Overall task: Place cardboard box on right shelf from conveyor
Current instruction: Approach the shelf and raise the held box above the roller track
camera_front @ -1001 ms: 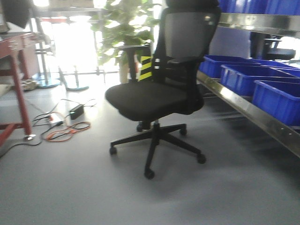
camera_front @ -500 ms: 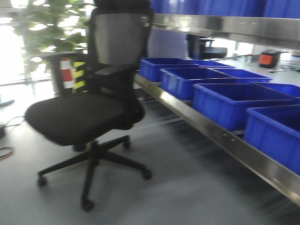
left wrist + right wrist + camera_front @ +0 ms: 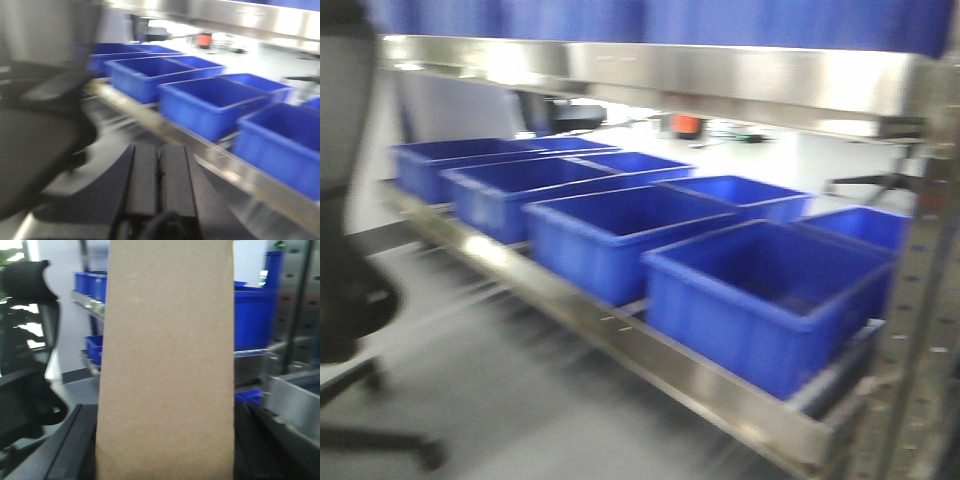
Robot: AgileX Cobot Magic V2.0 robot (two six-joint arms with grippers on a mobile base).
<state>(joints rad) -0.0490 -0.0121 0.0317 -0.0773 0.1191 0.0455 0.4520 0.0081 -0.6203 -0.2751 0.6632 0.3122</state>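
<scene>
Cardboard box (image 3: 165,360): tall, narrow, tan, matte and unmarked. It stands upright between the dark fingers (image 3: 70,440) of the right hand (image 3: 165,460), which grasps its lower sides, close before the shelf (image 3: 650,350). Probably light, with stiff walls that would crush under pressure; best held low on the side faces with a modest squeeze. Left hand (image 3: 159,175): clenched, empty. Shelf: shiny steel lip, perforated uprights, carrying glossy blue bins (image 3: 760,300).
</scene>
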